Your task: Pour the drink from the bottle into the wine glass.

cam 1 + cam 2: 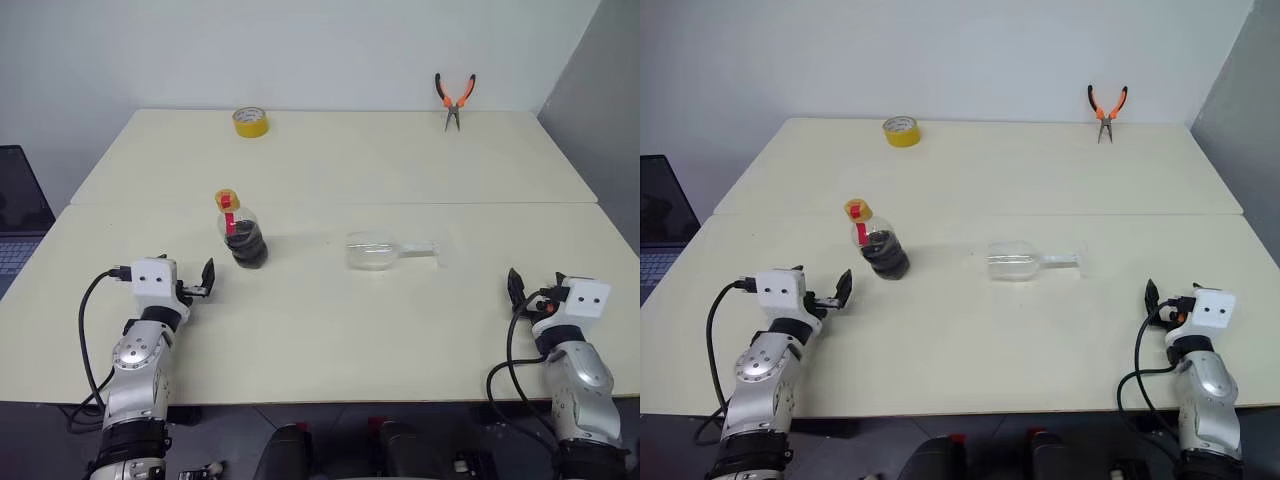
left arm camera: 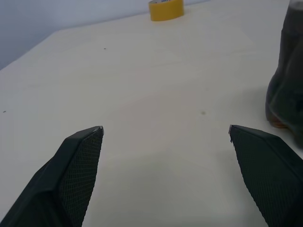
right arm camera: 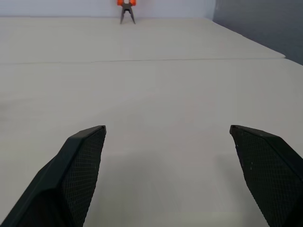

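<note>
You'll see two silver-grey metal forearms, each topped by a white box with two small dark dots; black cables loop from each wrist. The left hand (image 1: pixel 201 281) and right hand (image 1: pixel 534 289) carry black fingers (image 2: pixel 78 161) with mesh-textured pads.

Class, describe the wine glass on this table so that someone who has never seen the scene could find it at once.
Start at the cream table and find the seam between its two halves. Just in front of that seam, near the middle and right of the dark-filled bottle, is the wine glass. Unlike the bottle, it is clear, empty and lying on its side, its stem pointing right.
</note>
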Robot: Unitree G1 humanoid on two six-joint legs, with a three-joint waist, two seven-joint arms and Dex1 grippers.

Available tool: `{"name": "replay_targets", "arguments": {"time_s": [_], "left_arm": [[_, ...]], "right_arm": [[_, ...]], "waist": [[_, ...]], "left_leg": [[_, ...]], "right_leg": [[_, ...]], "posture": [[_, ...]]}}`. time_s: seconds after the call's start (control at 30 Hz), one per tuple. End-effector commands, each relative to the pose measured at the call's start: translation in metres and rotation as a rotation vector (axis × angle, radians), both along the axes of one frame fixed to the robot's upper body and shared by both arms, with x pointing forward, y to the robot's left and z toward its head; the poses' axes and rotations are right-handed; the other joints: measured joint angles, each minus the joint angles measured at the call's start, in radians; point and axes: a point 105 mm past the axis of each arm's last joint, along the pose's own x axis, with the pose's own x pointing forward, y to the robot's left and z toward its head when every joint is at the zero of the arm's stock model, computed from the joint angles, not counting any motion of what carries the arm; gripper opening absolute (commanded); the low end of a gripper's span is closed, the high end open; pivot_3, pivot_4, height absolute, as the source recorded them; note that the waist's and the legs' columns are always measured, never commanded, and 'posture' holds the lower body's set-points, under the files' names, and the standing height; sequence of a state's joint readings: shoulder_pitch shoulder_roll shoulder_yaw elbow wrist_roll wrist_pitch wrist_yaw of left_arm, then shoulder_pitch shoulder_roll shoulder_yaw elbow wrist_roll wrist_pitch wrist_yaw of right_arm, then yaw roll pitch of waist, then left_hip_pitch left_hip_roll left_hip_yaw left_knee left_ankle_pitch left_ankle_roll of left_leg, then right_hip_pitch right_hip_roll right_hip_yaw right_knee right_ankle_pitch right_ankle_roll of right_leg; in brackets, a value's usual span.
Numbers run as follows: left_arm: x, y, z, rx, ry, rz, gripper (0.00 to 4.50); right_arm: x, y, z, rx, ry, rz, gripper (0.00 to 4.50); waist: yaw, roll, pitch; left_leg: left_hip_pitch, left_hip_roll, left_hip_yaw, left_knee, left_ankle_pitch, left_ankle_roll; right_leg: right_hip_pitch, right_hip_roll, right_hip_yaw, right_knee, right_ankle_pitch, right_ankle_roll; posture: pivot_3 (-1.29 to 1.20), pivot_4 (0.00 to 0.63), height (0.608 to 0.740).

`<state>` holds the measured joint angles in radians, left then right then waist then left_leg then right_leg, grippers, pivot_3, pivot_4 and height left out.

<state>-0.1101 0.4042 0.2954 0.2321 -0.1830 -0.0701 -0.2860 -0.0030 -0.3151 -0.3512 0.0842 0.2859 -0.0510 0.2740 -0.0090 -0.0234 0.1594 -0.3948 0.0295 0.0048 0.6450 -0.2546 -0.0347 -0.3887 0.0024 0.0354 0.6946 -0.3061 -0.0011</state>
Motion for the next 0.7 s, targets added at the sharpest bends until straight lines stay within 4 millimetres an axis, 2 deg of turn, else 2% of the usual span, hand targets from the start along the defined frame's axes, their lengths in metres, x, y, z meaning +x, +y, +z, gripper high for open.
{"name": "replay_targets", "arguments": {"time_s": [0.03, 0.1, 0.27, 0.33, 0.47, 0.7], "left_arm": [[-0.006, -0.008, 0.016, 0.027, -0.066, -0.068, 4.49], [-0.008, -0.014, 0.015, 0.019, -0.064, -0.103, 4.49], [-0.011, -0.042, 0.021, -0.032, -0.063, -0.252, 4.49], [-0.011, -0.047, 0.021, -0.050, -0.049, -0.282, 4.49], [-0.009, -0.060, 0.026, -0.077, -0.035, -0.319, 4.49], [-0.001, -0.068, 0.030, -0.120, -0.018, -0.312, 4.49]], "right_arm": [[-0.005, 0.029, 0.020, -0.033, -0.061, 0.158, 4.50], [-0.008, 0.043, 0.022, -0.038, -0.063, 0.225, 4.50], [-0.029, 0.094, 0.037, -0.088, -0.061, 0.534, 4.50], [-0.037, 0.108, 0.043, -0.103, -0.054, 0.622, 4.50], [-0.042, 0.124, 0.056, -0.120, -0.047, 0.718, 4.50], [-0.044, 0.141, 0.074, -0.098, -0.040, 0.815, 4.50]], "waist": [[0.000, 0.000, 0.000], [0.000, 0.000, 0.000], [0.001, 0.000, 0.000], [0.001, 0.000, 0.000], [0.001, 0.000, 0.000], [0.001, -0.001, 0.000]], "left_leg": [[0.000, 0.000, 0.000, 0.000, 0.000, 0.000], [0.000, 0.000, -0.001, 0.000, 0.000, 0.000], [0.000, 0.000, -0.001, 0.000, 0.000, 0.000], [0.000, 0.000, -0.001, 0.000, 0.000, 0.000], [0.000, 0.000, -0.002, 0.000, 0.000, 0.000], [0.000, 0.000, -0.002, 0.000, 0.000, 0.000]], "right_leg": [[0.000, 0.000, 0.000, 0.000, 0.000, 0.000], [0.000, 0.000, -0.001, 0.000, 0.000, 0.000], [0.000, 0.000, -0.001, 0.000, 0.000, 0.000], [0.001, 0.000, -0.001, 0.000, 0.000, 0.000], [0.001, 0.000, -0.001, 0.000, 0.000, 0.000], [0.001, 0.000, -0.002, 0.000, 0.000, 0.000]], "posture": [[0.00, 0.150, 0.740], [0.00, 0.150, 0.740], [0.00, 0.150, 0.740], [0.00, 0.150, 0.740], [0.00, 0.150, 0.740], [0.00, 0.150, 0.740]]}}
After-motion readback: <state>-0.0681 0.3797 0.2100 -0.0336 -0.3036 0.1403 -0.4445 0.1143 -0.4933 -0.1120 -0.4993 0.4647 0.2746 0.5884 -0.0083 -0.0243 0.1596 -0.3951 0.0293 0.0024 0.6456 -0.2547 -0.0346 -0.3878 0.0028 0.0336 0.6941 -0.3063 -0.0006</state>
